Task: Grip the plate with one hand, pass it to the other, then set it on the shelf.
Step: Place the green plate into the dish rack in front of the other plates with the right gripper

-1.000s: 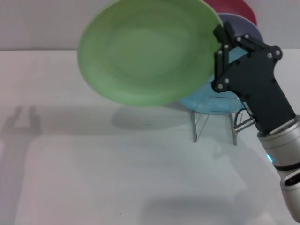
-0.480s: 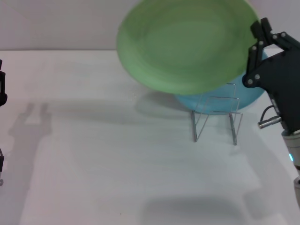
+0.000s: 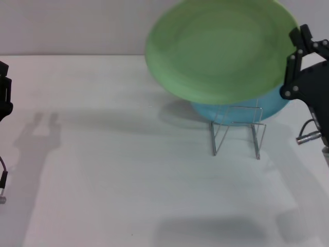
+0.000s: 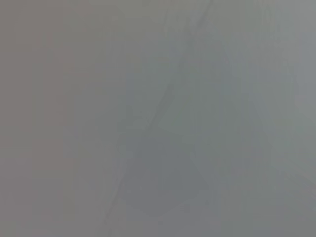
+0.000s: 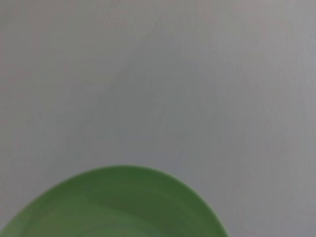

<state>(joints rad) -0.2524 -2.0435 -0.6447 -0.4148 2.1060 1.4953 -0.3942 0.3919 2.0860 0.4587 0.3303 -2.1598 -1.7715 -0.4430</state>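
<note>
I hold the light green plate (image 3: pixel 222 49) up in the air with my right gripper (image 3: pixel 297 56), whose black fingers are clamped on the plate's right rim at the far right of the scene. The plate is tilted, its face turned toward me, and it hangs above the table (image 3: pixel 128 180) without touching it. It sits over the far part of the shelf (image 3: pixel 236 128), a thin silver wire rack standing on the table right of centre, and covers most of a teal-blue plate (image 3: pixel 241 109) lodged in the rack's far side, of which only the lower edge shows beneath the green one. In my right wrist view the green rim (image 5: pixel 118 207) curves against plain grey background. My left gripper (image 3: pixel 4 90) shows only as a dark sliver at the far left edge, well apart from the plate, and I cannot tell how it stands.
</note>
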